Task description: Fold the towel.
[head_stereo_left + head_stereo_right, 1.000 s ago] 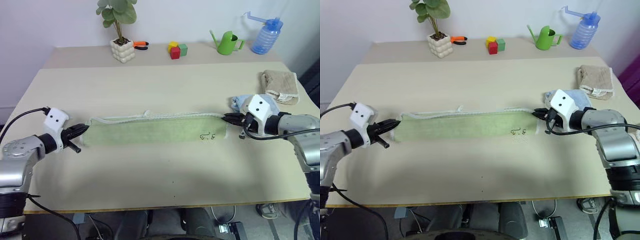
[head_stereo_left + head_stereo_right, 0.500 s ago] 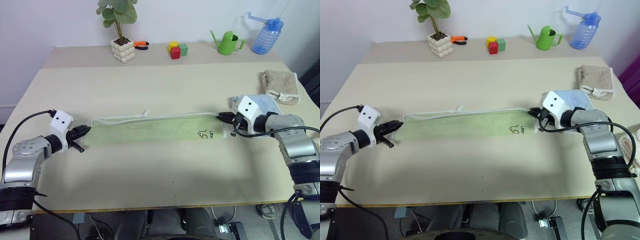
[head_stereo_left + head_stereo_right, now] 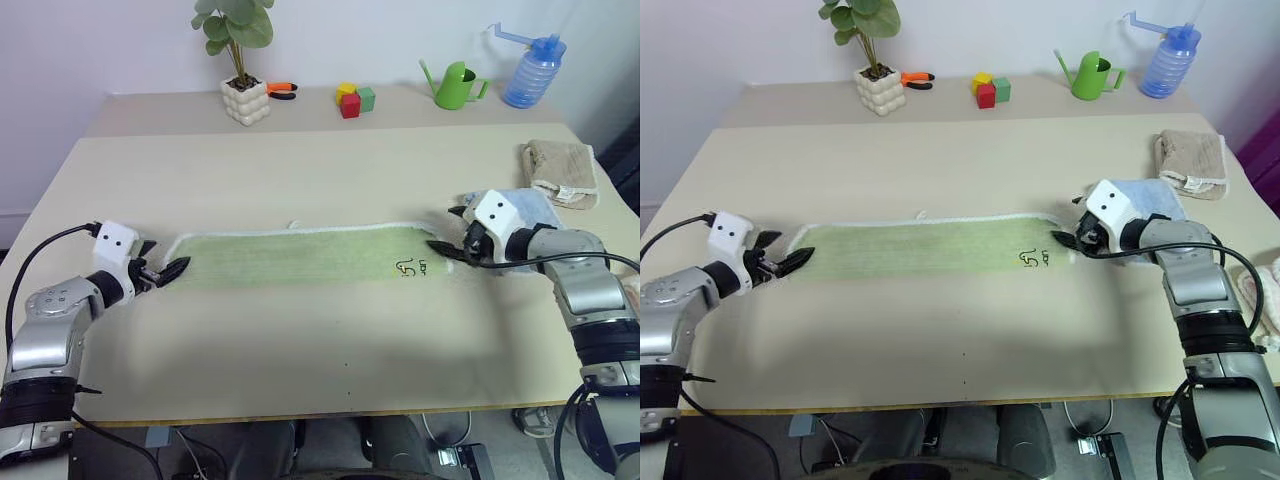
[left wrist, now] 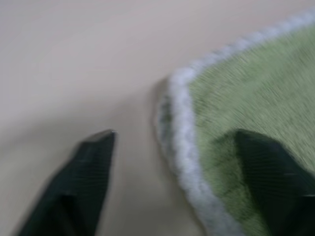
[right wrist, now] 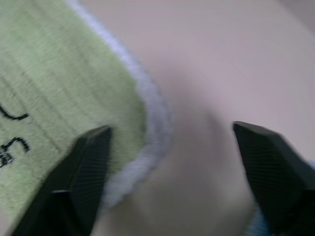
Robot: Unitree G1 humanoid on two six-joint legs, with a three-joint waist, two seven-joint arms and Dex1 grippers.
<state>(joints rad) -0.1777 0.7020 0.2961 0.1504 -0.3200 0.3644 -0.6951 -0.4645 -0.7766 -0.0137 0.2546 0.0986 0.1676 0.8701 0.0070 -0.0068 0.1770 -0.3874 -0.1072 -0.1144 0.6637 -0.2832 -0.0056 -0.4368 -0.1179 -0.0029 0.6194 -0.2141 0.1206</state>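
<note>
Light green, the towel [image 3: 300, 254] lies flat on the table [image 3: 320, 170] as a long narrow strip, so one lengthwise fold looks done. The left gripper [image 3: 163, 270] and right gripper [image 3: 447, 232] have wide fingers at its ends, holding nothing; the crosswise folds remain

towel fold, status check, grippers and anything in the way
Both grippers, left and right, jaws open, one at each end. Light green terry-cloth towel flat, folded into a long strip. Light blue towel beside right gripper.

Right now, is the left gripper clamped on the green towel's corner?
No. In the left wrist view the left gripper stands open, its fingers straddling the towel edge.
</note>
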